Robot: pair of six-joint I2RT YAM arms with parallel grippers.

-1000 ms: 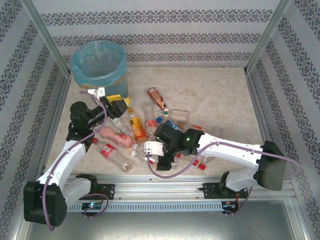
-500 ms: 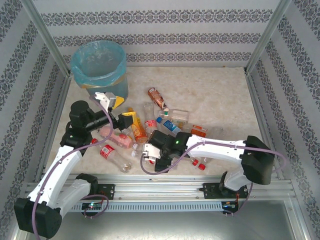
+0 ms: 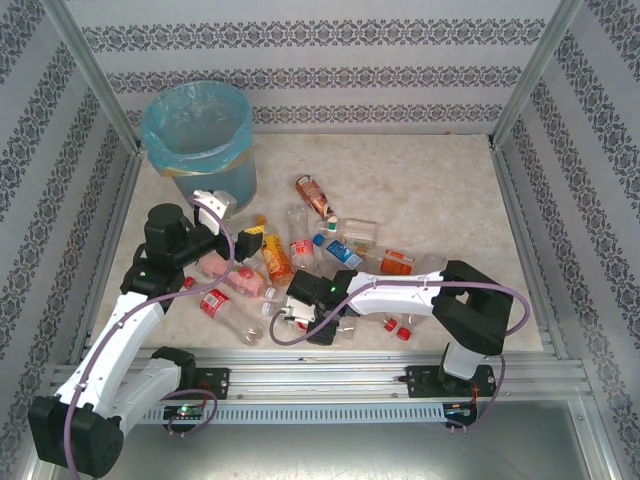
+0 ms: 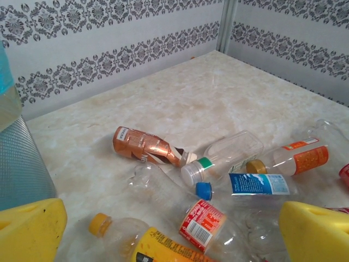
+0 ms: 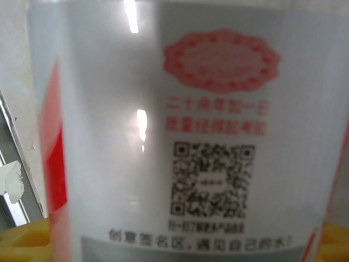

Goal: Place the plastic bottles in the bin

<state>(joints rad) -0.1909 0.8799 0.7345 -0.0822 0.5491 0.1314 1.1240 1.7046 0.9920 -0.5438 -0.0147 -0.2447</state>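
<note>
From above, the bin (image 3: 152,140) stands in the far left corner of the bench (image 3: 430,180). The plastic bottles (image 3: 300,245) lie scattered over the middle and near part of the bench, among them a copper-brown bottle (image 3: 313,195), an orange bottle (image 3: 273,256) and a pink bottle (image 3: 235,276). The left gripper (image 3: 237,217) hangs between the bin and the heap. The right gripper (image 3: 295,315) is low among the bottles by the near edge.

In the left wrist view the two yellow fingers (image 4: 30,232) sit far apart with nothing between them. Beyond them lie the copper-brown bottle, a green-capped bottle (image 4: 223,155), a blue-labelled bottle (image 4: 256,184), an orange-labelled bottle (image 4: 300,158) and a red-labelled bottle (image 4: 202,221). The bin's wall is at the left edge.

In the right wrist view a white-labelled bottle (image 5: 191,136), with a red emblem and a QR code, sits close to the lens. It lies between yellow fingertips (image 5: 24,243) spread to both lower corners. I cannot tell whether they touch it.
</note>
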